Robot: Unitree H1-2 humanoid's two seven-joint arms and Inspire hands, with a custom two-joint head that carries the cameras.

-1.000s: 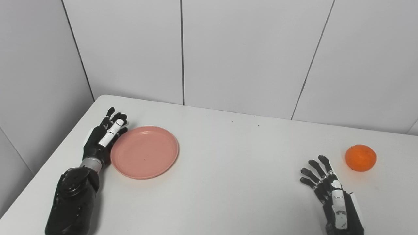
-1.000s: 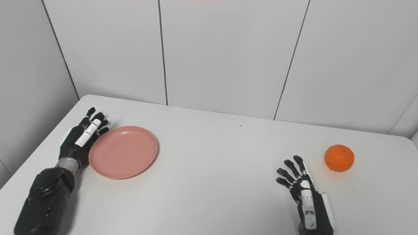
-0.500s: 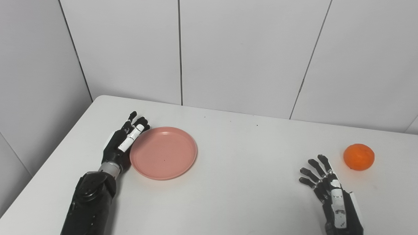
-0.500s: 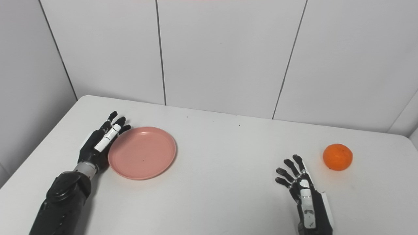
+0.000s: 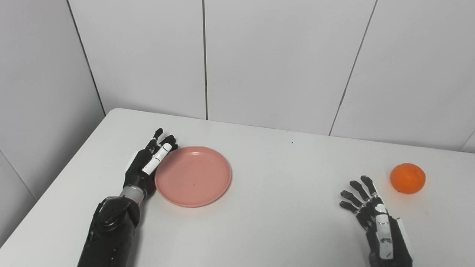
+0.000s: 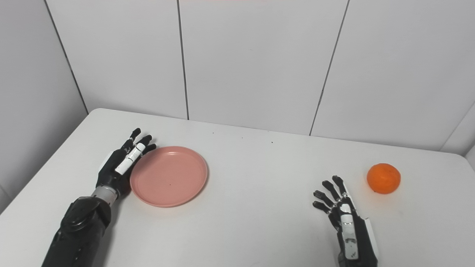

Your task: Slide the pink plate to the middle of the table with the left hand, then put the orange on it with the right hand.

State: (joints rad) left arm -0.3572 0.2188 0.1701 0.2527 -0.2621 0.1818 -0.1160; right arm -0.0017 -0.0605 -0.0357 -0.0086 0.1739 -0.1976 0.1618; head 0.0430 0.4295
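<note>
A round pink plate (image 5: 193, 175) lies flat on the white table, left of its middle; it also shows in the right eye view (image 6: 169, 175). My left hand (image 5: 146, 164) is open, fingers straight, its side pressed against the plate's left rim. An orange (image 5: 408, 178) sits on the table at the far right, also in the right eye view (image 6: 383, 178). My right hand (image 5: 374, 218) is open with fingers spread, resting near the front right, a little short and left of the orange and holding nothing.
The white table (image 5: 282, 193) has a rounded far-left corner and meets white tiled walls (image 5: 274, 63) at the back and left. Nothing else stands on it.
My left hand has pushed the pink plate to the right across the table, toward the middle. The right hand and the orange have stayed where they were.
</note>
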